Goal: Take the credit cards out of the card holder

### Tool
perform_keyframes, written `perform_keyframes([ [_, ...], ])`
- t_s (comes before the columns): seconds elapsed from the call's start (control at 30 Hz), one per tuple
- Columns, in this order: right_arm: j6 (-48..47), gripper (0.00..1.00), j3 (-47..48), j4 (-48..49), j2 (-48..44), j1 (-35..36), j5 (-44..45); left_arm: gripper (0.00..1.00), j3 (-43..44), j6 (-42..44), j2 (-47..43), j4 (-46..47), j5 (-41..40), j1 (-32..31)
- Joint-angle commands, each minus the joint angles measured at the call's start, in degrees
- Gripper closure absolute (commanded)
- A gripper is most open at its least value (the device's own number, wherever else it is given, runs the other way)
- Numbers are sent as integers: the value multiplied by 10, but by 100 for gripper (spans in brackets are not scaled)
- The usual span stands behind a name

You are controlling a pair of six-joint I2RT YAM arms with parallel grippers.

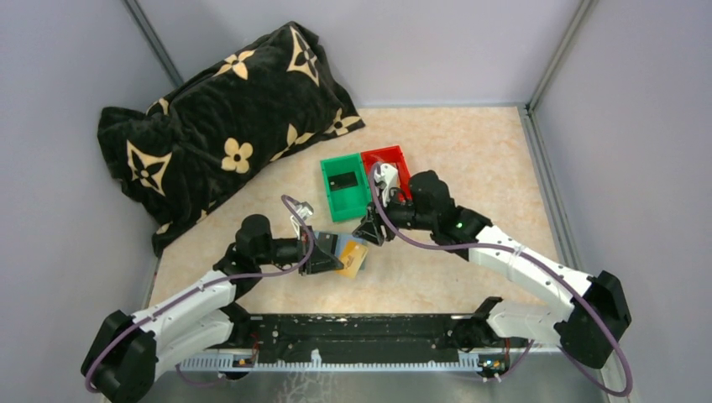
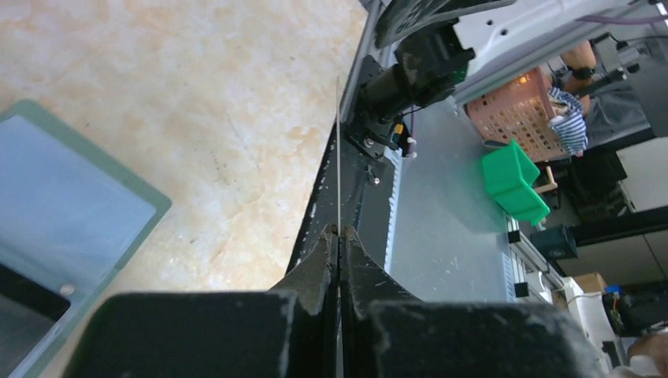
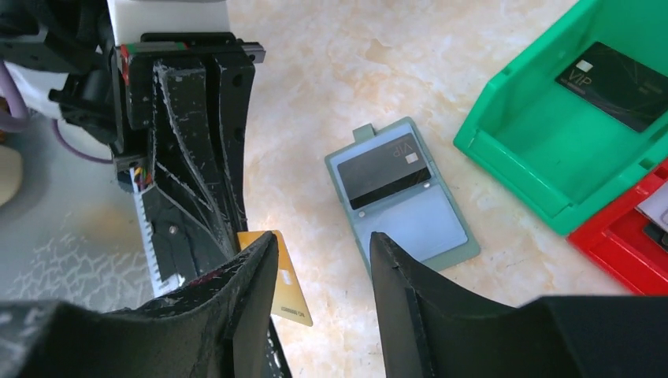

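Gold card (image 3: 288, 285), grey-green card holder (image 3: 417, 227), green bin (image 3: 537, 135), red bin (image 3: 622, 253), black floral pillow (image 1: 218, 126)

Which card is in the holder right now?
The black VIP card tucked in the open card holder. The gold card is pinched by the left gripper; a second black card lies in the green bin.
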Motion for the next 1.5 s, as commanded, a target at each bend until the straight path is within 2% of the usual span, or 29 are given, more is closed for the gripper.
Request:
perform_keyframes([
  [0.0,-41,52,24,-36,-9,-2,-61,100,22,16,-14,38,52,-4],
  [0.1,-22,53,7,-14,-10,-2,-113,100,22,11,-7,50,59,-4],
  [0.23,-10,61,-9,-8,-18,-1,-142,100,25,11,2,57,58,-4],
  [0.47,-5,81,-28,-1,-29,-2,-179,100,31,14,15,69,62,-4],
  [0.53,-4,89,-34,10,-29,-2,-194,100,31,11,13,71,63,-4],
  [0.57,-3,96,-36,15,-30,-2,-196,100,31,12,11,68,59,-4],
  [0.63,2,100,-38,24,-30,-2,-189,99,35,20,2,39,35,-4],
  [0.73,20,100,-31,37,-25,-4,-148,78,42,44,-26,-30,-37,-4],
  [0.8,43,100,-21,52,-14,-19,-112,52,39,43,-67,-78,-149,-4],
  [0.83,60,100,-17,68,-5,-32,-93,43,27,38,-88,-99,-206,-3],
  [0.9,93,100,-14,110,9,-60,-57,32,13,27,-136,-133,-299,-3],
  [0.97,126,100,-10,154,29,-88,-15,31,0,16,-169,-157,-353,-4],
  [1.13,131,100,81,134,123,-97,141,32,-30,-18,-221,-177,-419,-4],
  [1.27,145,100,148,150,203,-97,187,32,-39,-25,-241,-181,-438,-3],
  [1.47,173,100,254,104,316,-97,264,32,-36,-6,-243,-198,-448,-3],
])
